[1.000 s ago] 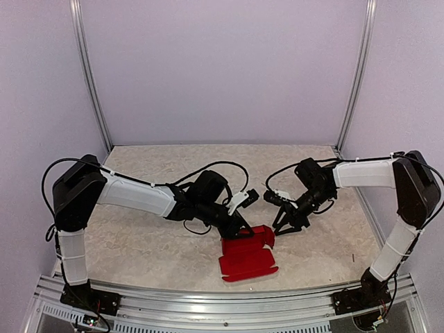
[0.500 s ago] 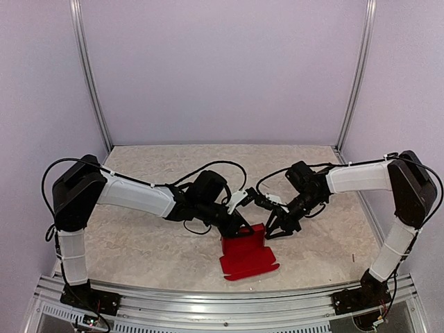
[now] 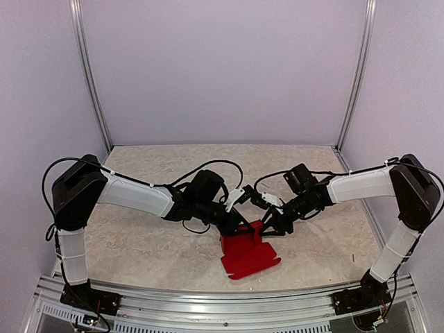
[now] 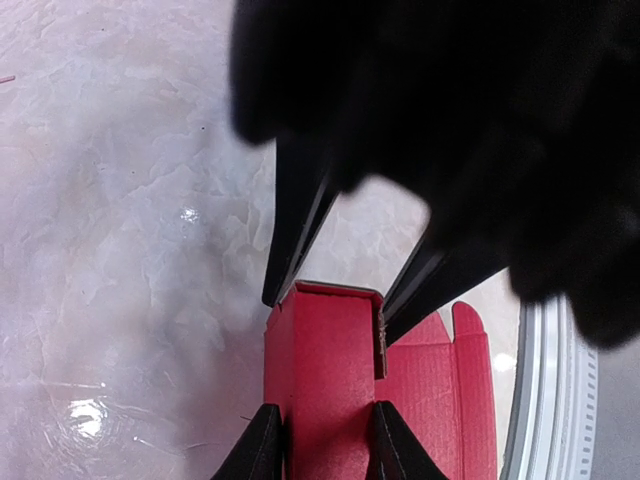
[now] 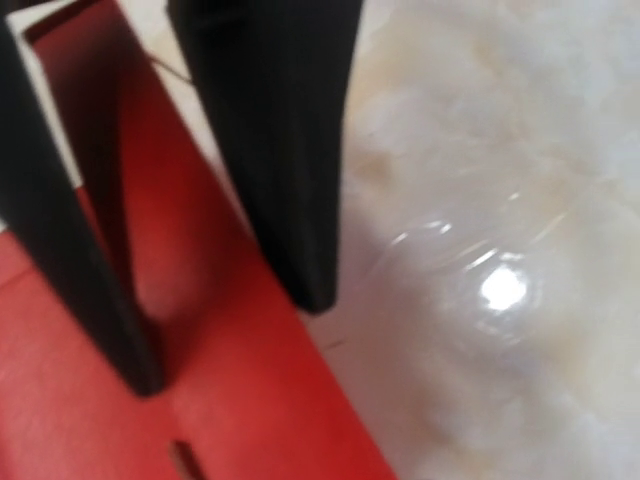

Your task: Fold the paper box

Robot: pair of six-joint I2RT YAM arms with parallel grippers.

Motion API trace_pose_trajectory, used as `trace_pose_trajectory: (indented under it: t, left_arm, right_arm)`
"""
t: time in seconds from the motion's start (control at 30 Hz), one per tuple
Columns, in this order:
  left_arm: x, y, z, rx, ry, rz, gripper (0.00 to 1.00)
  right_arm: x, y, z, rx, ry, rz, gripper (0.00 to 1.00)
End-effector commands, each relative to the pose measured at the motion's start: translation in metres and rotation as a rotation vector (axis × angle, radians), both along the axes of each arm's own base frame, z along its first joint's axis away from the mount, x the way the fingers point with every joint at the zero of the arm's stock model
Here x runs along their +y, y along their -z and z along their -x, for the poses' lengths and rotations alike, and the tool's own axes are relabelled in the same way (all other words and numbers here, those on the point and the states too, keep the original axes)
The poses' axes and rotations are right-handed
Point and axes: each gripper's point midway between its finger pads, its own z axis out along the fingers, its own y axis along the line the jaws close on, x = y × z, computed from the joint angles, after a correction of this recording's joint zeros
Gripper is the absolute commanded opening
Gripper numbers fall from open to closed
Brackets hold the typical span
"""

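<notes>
The paper box (image 3: 251,255) is bright red card, part folded, lying on the table near the front middle. In the left wrist view a raised red panel (image 4: 325,370) stands between my left gripper's fingertips (image 4: 262,448). My left gripper (image 4: 325,452) is part open around that panel, and shows in the top view (image 3: 243,226) at the box's back edge. My right gripper (image 3: 268,229) is open at the box's right back corner. In its wrist view the gripper (image 5: 230,340) has its fingers either side of a red wall (image 5: 120,200). Its black fingers (image 4: 300,215) also show past the panel's far end.
The table top (image 3: 139,243) is pale marbled stone. A metal rail (image 3: 208,295) runs along the front edge, close to the box. Pale lilac walls and upright posts (image 3: 94,76) close in the back and sides. Both arms' cables loop above the grippers.
My right gripper has moved left and down from beside the box to straddle its raised end. The box has barely moved. The left gripper has kept its place.
</notes>
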Motion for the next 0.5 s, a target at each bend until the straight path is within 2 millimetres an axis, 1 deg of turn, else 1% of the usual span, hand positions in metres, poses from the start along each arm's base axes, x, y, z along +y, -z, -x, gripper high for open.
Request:
trace_pose_trajectory:
  t: [0.0, 0.13, 0.2, 0.27, 0.37, 0.43, 0.47]
  left_arm:
    - [0.001, 0.002, 0.008, 0.044, 0.015, 0.016, 0.31]
    - [0.003, 0.002, 0.005, 0.076, 0.005, 0.042, 0.31]
    - [0.004, 0.0, 0.004, 0.097, 0.002, 0.063, 0.31]
    - [0.006, -0.001, 0.0, 0.117, -0.014, 0.072, 0.31]
    - [0.006, -0.003, -0.003, 0.14, -0.032, 0.091, 0.31]
    - [0.005, -0.007, -0.006, 0.162, -0.052, 0.111, 0.31]
    - [0.004, -0.009, -0.007, 0.176, -0.059, 0.123, 0.31]
  right_arm:
    - [0.015, -0.01, -0.018, -0.118, 0.072, -0.035, 0.39]
    - [0.019, -0.012, -0.026, -0.166, 0.124, -0.046, 0.37]
    - [0.018, -0.006, -0.03, -0.194, 0.159, -0.013, 0.33]
    - [0.019, -0.002, -0.035, -0.227, 0.193, 0.012, 0.27]
    - [0.012, 0.005, -0.046, -0.272, 0.286, 0.076, 0.16]
    - [0.003, 0.006, -0.061, -0.3, 0.39, 0.122, 0.14]
    - [0.002, 0.006, -0.064, -0.303, 0.414, 0.132, 0.13]
